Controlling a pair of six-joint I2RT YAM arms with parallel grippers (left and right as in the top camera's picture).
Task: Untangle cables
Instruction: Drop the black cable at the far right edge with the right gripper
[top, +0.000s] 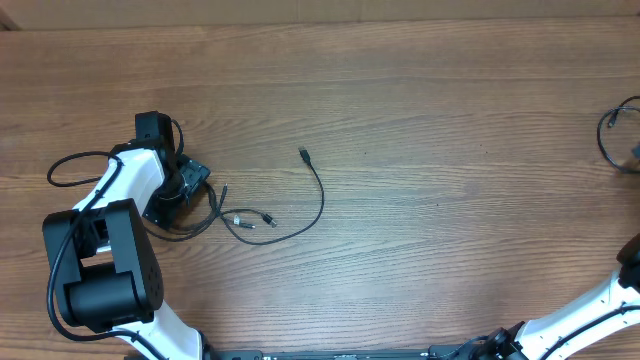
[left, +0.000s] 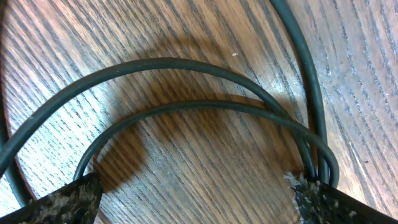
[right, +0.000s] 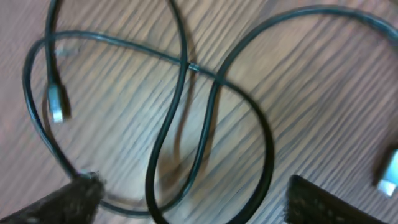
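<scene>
The left tool (left: 196, 190) is released. Its two dark, flecked fingers (left: 68, 199) are spread wide just above the brown wood-grain bench (left: 186, 155). A thin black flexible cord (left: 186, 62) lies on the bench ahead of this tool and between its fingers. Two of its arcs run side by side across the gap and bunch against the finger on the right of the wrist view; I cannot tell whether they touch it. From overhead, this cord trails away from the tool in a wide open curve that ends in a small dark plug (top: 303, 153).

The right tool (right: 193, 186) is also released, with its fingers well apart and nothing clamped between them. A second thin black cord (right: 180, 74) lies looped below and ahead of it, crossing itself, with strands running through the gap. Its silver plug end (right: 57, 102) lies ahead, beyond one finger, and a pale plug end (right: 388, 171) lies outside the other. This view is blurred.
</scene>
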